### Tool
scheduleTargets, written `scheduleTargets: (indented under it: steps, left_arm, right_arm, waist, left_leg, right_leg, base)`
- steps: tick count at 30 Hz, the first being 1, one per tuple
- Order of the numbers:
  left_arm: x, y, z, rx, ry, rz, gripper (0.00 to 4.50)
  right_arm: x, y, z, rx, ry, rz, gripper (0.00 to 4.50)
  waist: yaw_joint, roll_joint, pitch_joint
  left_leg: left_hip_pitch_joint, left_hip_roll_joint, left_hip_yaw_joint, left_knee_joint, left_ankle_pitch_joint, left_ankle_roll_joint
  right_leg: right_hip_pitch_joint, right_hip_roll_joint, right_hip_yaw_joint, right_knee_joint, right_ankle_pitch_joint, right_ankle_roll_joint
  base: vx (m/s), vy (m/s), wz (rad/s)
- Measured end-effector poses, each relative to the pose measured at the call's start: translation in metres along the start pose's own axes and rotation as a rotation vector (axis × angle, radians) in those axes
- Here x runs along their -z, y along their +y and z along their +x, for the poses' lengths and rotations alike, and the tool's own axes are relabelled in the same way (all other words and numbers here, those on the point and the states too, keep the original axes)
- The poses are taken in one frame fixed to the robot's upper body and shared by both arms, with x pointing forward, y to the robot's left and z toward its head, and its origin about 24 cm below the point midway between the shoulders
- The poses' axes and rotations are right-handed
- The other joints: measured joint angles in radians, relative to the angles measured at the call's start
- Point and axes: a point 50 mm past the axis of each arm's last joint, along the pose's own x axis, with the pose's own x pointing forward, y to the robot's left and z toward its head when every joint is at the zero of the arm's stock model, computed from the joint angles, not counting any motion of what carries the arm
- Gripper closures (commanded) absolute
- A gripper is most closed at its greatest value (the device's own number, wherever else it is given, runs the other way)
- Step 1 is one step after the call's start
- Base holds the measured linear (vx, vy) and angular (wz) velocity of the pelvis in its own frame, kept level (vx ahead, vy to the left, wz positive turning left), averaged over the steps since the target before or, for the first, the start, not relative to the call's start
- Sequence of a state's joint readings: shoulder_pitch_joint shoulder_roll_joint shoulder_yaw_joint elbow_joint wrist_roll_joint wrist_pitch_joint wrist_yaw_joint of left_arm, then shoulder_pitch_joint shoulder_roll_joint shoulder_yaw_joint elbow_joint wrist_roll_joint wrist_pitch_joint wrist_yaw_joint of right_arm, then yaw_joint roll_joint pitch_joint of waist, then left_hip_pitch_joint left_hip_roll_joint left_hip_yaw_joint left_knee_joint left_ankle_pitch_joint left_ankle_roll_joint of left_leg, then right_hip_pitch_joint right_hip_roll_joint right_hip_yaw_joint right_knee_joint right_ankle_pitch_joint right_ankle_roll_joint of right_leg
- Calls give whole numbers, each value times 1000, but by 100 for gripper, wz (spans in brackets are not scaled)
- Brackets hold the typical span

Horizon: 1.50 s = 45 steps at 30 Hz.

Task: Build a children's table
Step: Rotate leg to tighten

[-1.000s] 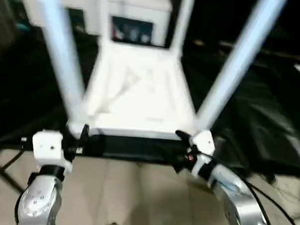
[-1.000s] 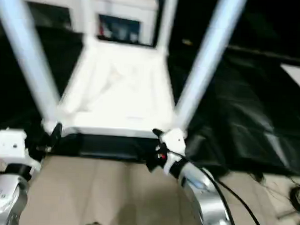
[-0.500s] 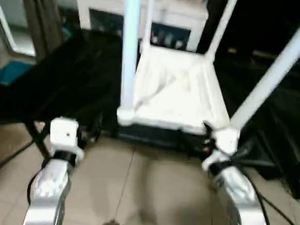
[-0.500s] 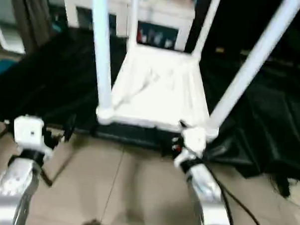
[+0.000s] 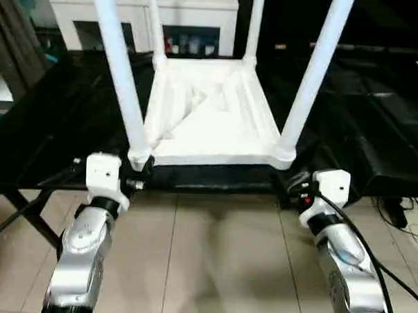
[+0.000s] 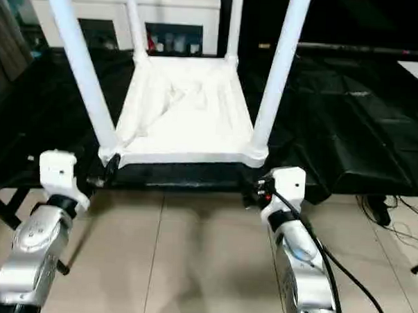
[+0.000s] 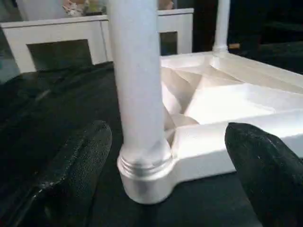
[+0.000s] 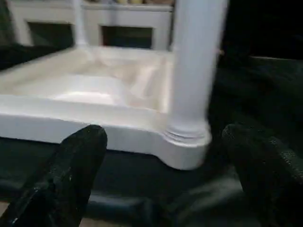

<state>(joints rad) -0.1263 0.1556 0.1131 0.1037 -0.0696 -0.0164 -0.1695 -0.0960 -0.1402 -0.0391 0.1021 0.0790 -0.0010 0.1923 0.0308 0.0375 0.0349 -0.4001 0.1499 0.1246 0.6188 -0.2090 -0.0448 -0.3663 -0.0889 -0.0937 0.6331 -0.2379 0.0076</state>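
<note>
With all four legs seated, I am holding both claws, left claw and right claw, wide and empty below the children's table; next, flipping it upright.

Under me the floor is laid in large beige tiles with thin grout lines, faintly glossy. Ahead stands a big table draped in black cloth, its wrinkled folds catching the light on the far right. At its near left a dark table leg slants down to the tiles. Beyond it stands a white cabinet with dark openings. Black cables lie on the floor at my right.
</note>
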Motion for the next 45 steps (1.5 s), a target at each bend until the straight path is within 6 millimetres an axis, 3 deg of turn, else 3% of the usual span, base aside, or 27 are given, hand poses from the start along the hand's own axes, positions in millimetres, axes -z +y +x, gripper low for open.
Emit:
scheduleTargets:
  steps: [3, 7, 9, 10, 11, 13, 14, 16, 20, 24, 25, 26, 27, 28, 29, 30, 31, 32, 33, 34, 35, 37, 39, 41, 43, 45]
  left_arm:
    - [2, 0, -3, 0, 4, 7, 12]
    - [10, -7, -10, 34, 17, 0, 12]
    - [9, -6, -10, 30, 10, 3, 12]
    - [9, -5, -11, 20, 8, 2, 12]
    - [7, -4, -12, 14, 0, 3, 12]
    - [2, -2, -15, -3, -32, 9, 12]
    - [3, -1, -17, -9, -27, 10, 12]
    - [8, 3, -23, -30, -6, 11, 12]
    - [9, 11, -30, -61, 2, 23, 12]
    - [10, 17, -35, -91, 6, 31, 12]
    - [9, 16, -36, -89, 2, 31, 12]
    - [7, 14, -35, -81, -5, 29, 12]
    - [5, 9, -34, -68, -17, 23, 12]
    - [5, 9, -37, -63, -21, 12, 12]
    - [6, 10, -41, -65, -16, 3, 12]
    - [11, 14, -48, -79, 2, -3, 12]
    - [18, 19, -57, -100, 32, -19, 12]
    - [19, 21, -60, -107, 39, -28, 12]
    - [19, 22, -62, -109, 31, -33, 12]
    - [18, 20, -62, -100, 18, -46, 12]
    - [18, 17, -62, -83, 17, -52, 12]
    - [23, 14, -69, -64, 37, -53, 12]
    - [25, 17, -71, -69, 50, -47, 12]
    - [23, 19, -70, -64, 44, -43, 12]
    - [20, 21, -68, -38, 32, -46, 12]
    - [19, 23, -66, -13, 30, -59, 6]
  right_arm:
    - [0, 0, 0, 4, 0, -2, 16]
    - [2, 1, 1, 1, 15, 62, 16]
    - [-2, 5, 4, -18, 4, 64, 16]
    - [-5, 6, 7, -33, -9, 62, 16]
    - [-6, 8, 8, -47, -12, 62, 16]
    - [-5, 10, 8, -95, -6, 49, 16]
    - [-5, 11, 8, -115, -4, 44, 16]
    - [-3, 18, 7, -184, 6, 41, 16]
    - [7, 33, 3, -278, 52, 47, 16]
    - [9, 40, 3, -326, 60, 14, 16]
    - [9, 40, 2, -331, 62, 14, 16]
    - [11, 38, 0, -324, 66, 15, 16]
    - [16, 35, -3, -310, 83, 21, 16]
    - [19, 33, -6, -300, 93, 25, 16]
    - [18, 34, -5, -301, 89, 35, 16]
    - [15, 40, -3, -311, 74, 54, 16]
    - [12, 45, -4, -325, 54, 74, 16]
    - [14, 45, -9, -329, 60, 79, 16]
    - [16, 42, -14, -334, 63, 72, 16]
    - [22, 36, -21, -331, 89, 59, 16]
    - [26, 34, -25, -327, 109, 59, 16]
    - [34, 31, -32, -316, 139, 70, 16]
    - [32, 31, -31, -312, 130, 74, 16]
    - [30, 34, -29, -314, 111, 84, 16]
    - [29, 35, -28, -314, 107, 85, 16]
    - [28, 35, -26, -314, 102, 83, 16]
  waist:
    - [3, -3, 1]
    - [6, -15, 4]
    - [22, -20, 5]
    - [28, -23, 9]
    - [28, -31, 13]
    - [15, -37, 17]
    - [9, -39, 18]
    - [0, -38, 17]
    - [2, -45, 13]
    - [13, -47, 8]
    - [16, -51, 7]
    - [12, -42, 1]
    - [13, -39, -1]
    - [11, -34, -2]
    - [0, -34, -3]
    - [-3, -39, -4]
    - [0, -34, -3]
    - [6, -40, -7]
    - [6, -59, -14]
    - [4, -69, -11]
    - [2, -69, -9]
    - [-1, -66, -6]
    - [0, -62, -3]
    - [0, -57, 1]
    - [0, -56, 5]
    - [1, -57, 7]
  left_leg:
    - [0, 7, 10, 0, 7, 8]
    - [-1, 8, 20, 0, 11, 16]
    - [12, 25, 59, 0, 2, 5]
    - [33, 30, 81, -4, -4, 0]
    - [43, 28, 83, -7, -9, 1]
    - [63, 26, 74, -20, -11, -1]
    - [70, 26, 71, -26, -13, -2]
    - [77, 26, 59, -37, -14, -3]
    - [89, 24, 52, -40, -28, -2]
    - [88, 21, 50, -39, -45, 13]
    - [83, 19, 46, -37, -52, 16]
    - [52, 9, 20, -9, -67, 64]
    - [39, 9, 2, 10, -82, 103]
    - [34, 3, -25, 21, -90, 117]
    - [41, -8, -49, 21, -93, 121]
    - [53, -15, -57, 19, -96, 109]
    - [70, -26, -72, 23, -96, 82]
    - [77, -39, -75, 28, -94, 75]
    - [77, -59, -71, 39, -96, 70]
    - [72, -70, -56, 59, -100, 62]
    - [72, -69, -48, 55, -102, 61]
    - [80, -46, -36, 15, -104, 47]
    - [80, -29, -36, 14, -93, -1]
    - [81, -12, -30, 14, -86, -19]
    - [85, 5, -6, 14, -83, -35]
    - [84, 11, 3, 14, -81, -38]
  right_leg:
    - [-1, 1, 0, -3, -1, -1]
    - [-6, -1, 3, -5, -1, -1]
    - [-14, 14, 37, -5, 3, 1]
    - [-17, 22, 61, -5, 3, 3]
    - [-4, 24, 68, -5, -1, 9]
    - [10, 24, 61, -23, -5, 14]
    - [25, 24, 55, -33, -5, 14]
    - [42, 28, 47, -57, -5, 14]
    - [56, 29, 45, -71, 1, 3]
    - [61, 30, 44, -70, -15, -8]
    - [66, 30, 43, -70, -23, -9]
    - [77, 27, 19, -84, -27, 12]
    - [92, 25, -6, -95, -32, 16]
    - [107, 20, -35, -100, -40, 24]
    - [105, 19, -42, -80, -49, 22]
    - [64, 12, -20, 1, -60, 9]
    - [18, 14, 7, 79, -59, 10]
    - [-17, 11, 34, 80, -37, 30]
    - [-37, -2, 68, 35, -4, 37]
    - [-48, -11, 108, 24, 5, 48]
    - [-47, -10, 114, 25, 4, 49]
    - [-44, 4, 106, 5, 18, 34]
    - [-41, 15, 97, -1, 22, 20]
    - [-34, 16, 82, -8, 31, 7]
    - [-29, 15, 81, -8, 33, 4]
    - [-29, 14, 82, -8, 32, 6]
  base:
    - [0, 0, 0]
    - [0, 0, 0]
    - [-4, 9, -16]
    - [-15, 16, -53]
    - [-15, 16, -53]
    - [-2, 2, -14]
    - [0, 0, 0]
    - [55, 12, -18]
    - [94, 8, -3]
    - [118, 5, 6]
    - [185, 25, 30]
    - [118, 20, 28]
    - [131, 27, 65]
    - [217, -23, 75]
    - [217, -23, 75]
    - [234, -78, 29]
    - [98, -97, -14]
    - [98, -97, -14]
    - [-70, -77, -1]
    - [-68, -26, 9]
    - [-89, -51, 31]
    - [-35, -86, 27]
    - [-55, -73, 5]
    - [-100, -43, 8]
    - [-94, -26, 12]
    - [-87, -19, 11]
